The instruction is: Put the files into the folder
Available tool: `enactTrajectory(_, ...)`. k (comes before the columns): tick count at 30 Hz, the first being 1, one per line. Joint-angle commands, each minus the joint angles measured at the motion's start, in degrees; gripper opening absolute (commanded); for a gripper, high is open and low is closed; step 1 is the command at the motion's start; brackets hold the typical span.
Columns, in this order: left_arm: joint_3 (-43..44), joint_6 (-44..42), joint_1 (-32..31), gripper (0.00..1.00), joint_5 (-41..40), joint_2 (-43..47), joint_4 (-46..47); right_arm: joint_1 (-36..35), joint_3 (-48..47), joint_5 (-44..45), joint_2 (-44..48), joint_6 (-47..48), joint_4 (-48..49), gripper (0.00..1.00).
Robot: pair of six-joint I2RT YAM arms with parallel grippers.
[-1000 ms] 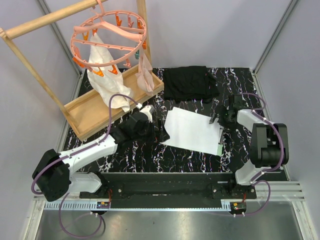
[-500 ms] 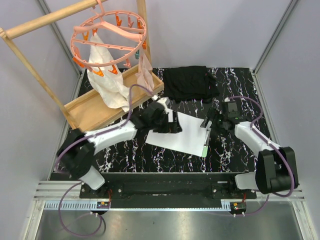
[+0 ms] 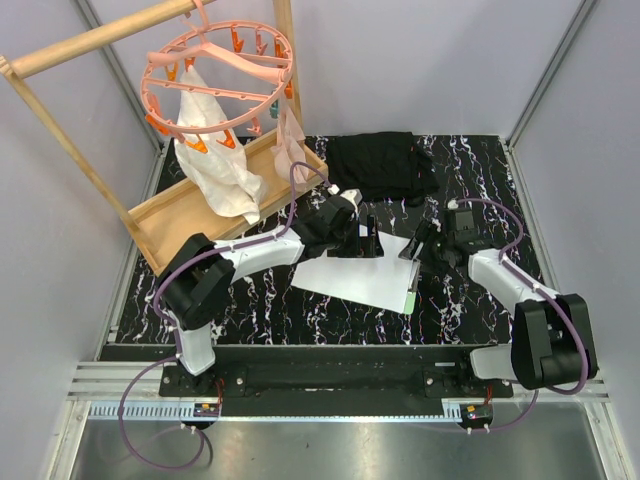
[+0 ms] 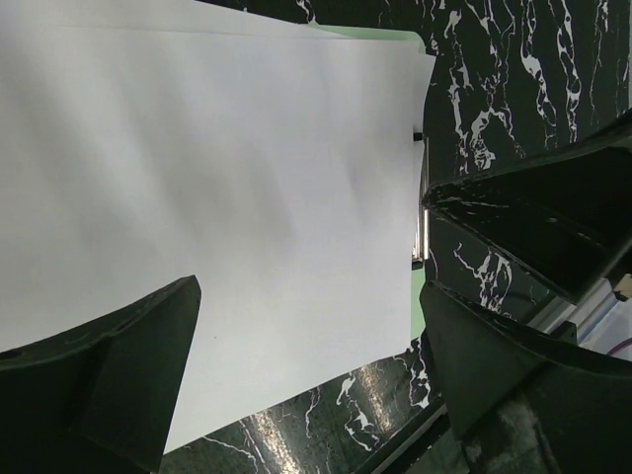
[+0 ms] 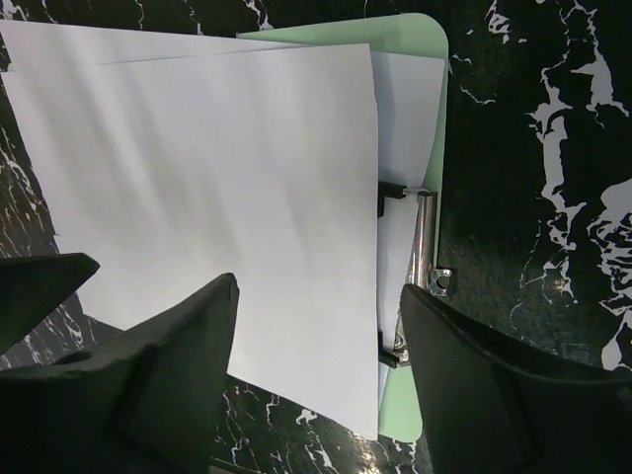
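Hovering left gripper (image 4: pixel 306 291) spread wide over blank white papers (image 5: pixel 217 178); closing right gripper (image 5: pixel 318 288), grasping nothing, beside green folder (image 5: pixel 395 30) and its clip (image 5: pixel 420 247).

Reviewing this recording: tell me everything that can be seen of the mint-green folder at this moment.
The folder is a thin, pale mint-green rectangle with rounded corners, plastic by its look. It lies flat on the black marbled table. White sheets cover most of it, so only a band along one edge and a narrow strip down the clip side show. On that side sits a silvery clip bar with black ends. A lower sheet reaches it, and the top sheet ends just beside it.
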State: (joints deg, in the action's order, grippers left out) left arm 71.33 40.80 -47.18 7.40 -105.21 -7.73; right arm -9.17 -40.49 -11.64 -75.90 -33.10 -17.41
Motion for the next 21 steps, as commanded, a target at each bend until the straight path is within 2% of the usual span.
enactTrajectory(1,0.1,0.6,0.0,0.98,1.2,0.6,3.6,-0.5,0.6,-1.4,-2.0,-1.0,3.1,0.70)
enactTrajectory(14,-1.5,-0.1,0.0,0.98,1.0,2.5,3.9,-2.3,0.6,-1.7,-6.5,-1.8,6.7,0.59)
enactTrajectory(21,-2.8,-0.3,0.0,0.98,0.8,3.3,4.1,-3.4,0.6,-1.4,-7.5,-2.2,7.4,0.61)
